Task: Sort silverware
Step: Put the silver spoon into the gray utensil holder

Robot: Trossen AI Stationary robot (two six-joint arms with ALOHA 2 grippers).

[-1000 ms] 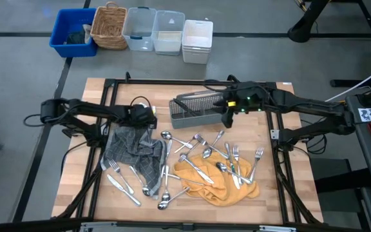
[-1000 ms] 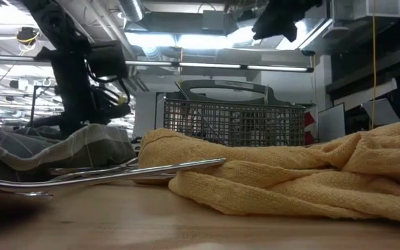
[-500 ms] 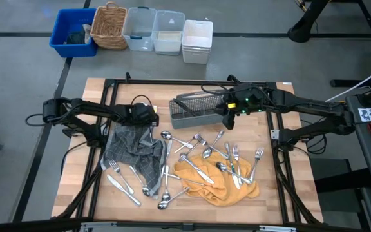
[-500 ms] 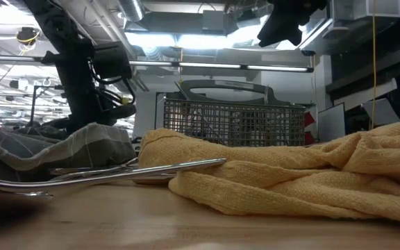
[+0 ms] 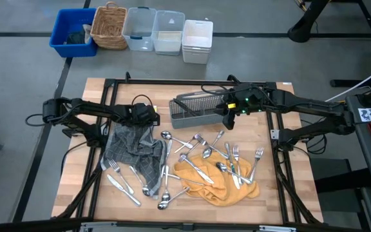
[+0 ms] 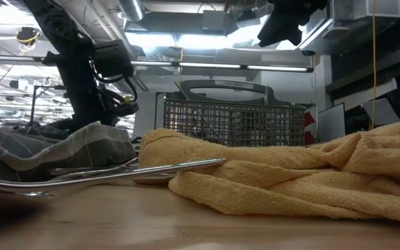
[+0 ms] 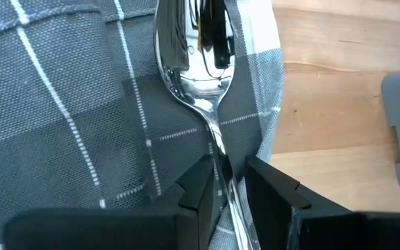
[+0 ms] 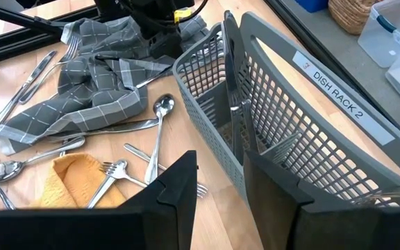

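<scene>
High view: on the worktop point(image 5: 282, 193), silverware point(image 5: 205, 161) lies scattered over two cloths beside the grey caddy point(image 5: 195, 109). Right fingers point(image 8: 221, 177) hang open by the caddy; left fingers point(image 7: 273, 191) straddle a spoon point(image 7: 193, 69).

Bare table point(image 5: 272, 164) right of yellow towel point(image 5: 214, 180); silverware point(image 5: 201, 154) clutters the middle.
</scene>
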